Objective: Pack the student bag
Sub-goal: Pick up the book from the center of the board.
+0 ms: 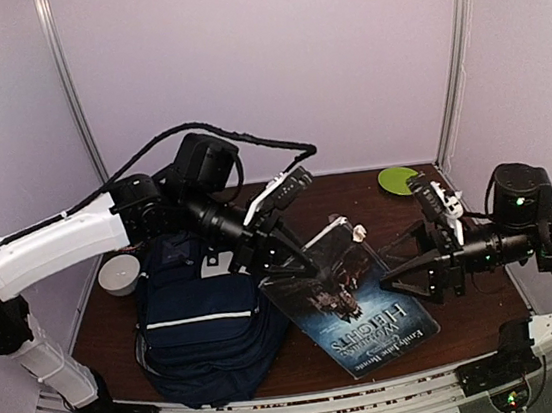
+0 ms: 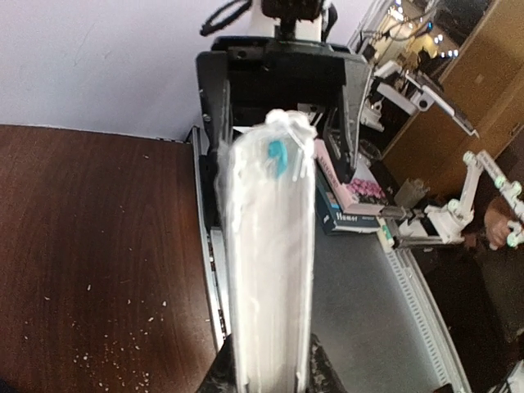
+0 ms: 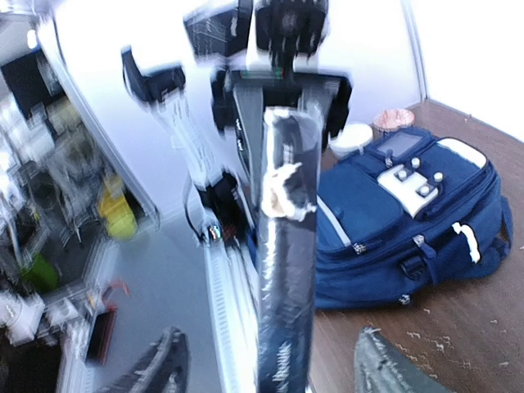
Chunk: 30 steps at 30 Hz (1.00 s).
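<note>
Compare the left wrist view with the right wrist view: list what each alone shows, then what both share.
Only the left wrist view: the book from its pale, plastic-wrapped page side, a small blue-green mark near its far end, and a stack of other books beyond the table.
Only the right wrist view: the student bag lying on the table, a white round container behind it, and the book's dark side.
Both: the book seen edge-on up the middle of the frame, and the wooden table with crumbs.
</note>
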Available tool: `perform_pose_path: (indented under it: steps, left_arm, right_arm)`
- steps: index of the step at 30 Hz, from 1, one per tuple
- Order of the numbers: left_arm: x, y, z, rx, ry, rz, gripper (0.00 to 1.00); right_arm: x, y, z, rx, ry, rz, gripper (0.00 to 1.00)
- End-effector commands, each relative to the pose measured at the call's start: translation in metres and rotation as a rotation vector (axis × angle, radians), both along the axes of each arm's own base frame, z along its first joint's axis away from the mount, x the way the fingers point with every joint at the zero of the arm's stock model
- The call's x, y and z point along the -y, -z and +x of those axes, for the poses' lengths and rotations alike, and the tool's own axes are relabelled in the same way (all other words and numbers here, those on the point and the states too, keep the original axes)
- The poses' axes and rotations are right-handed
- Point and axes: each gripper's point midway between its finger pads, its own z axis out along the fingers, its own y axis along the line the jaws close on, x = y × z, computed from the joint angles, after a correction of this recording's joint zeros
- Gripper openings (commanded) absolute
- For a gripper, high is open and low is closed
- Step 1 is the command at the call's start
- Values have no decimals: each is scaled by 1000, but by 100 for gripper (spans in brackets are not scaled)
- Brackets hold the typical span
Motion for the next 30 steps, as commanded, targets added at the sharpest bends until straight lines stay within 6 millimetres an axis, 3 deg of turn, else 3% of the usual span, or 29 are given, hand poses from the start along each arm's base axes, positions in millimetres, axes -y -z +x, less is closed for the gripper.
perform_pose_path:
  steps: [1, 5, 15, 18, 23, 24, 26, 28, 30]
  left_arm:
    - [-28, -110, 8, -1, -23, -426, 0]
    - [-39, -126, 17, -44, -68, -519, 0]
    - [-46, -138, 24, -122, -127, -641, 0]
    - [-47, -136, 25, -132, -135, -644, 0]
    - [-44, -124, 30, -140, -168, -595, 0]
    - [-42, -119, 33, -138, -191, -565, 7]
    - [-42, -102, 40, -111, -261, -481, 46]
    - [-51, -79, 52, -47, -392, -370, 76]
    - [-70, -55, 65, 8, -550, -269, 93]
  right_arm:
    - [8, -17, 10, -77, 97, 236, 75]
    - [18, -20, 17, -129, 153, 365, 88]
    - [36, -20, 36, -167, 286, 489, 89]
    - [35, -26, 34, -174, 269, 526, 76]
    - [28, -37, 30, -191, 219, 555, 24]
    - [27, -38, 29, -191, 211, 557, 16]
    - [28, -41, 29, -187, 211, 557, 3]
    - [33, -39, 32, -179, 244, 541, 0]
    - [40, -33, 36, -163, 292, 512, 0]
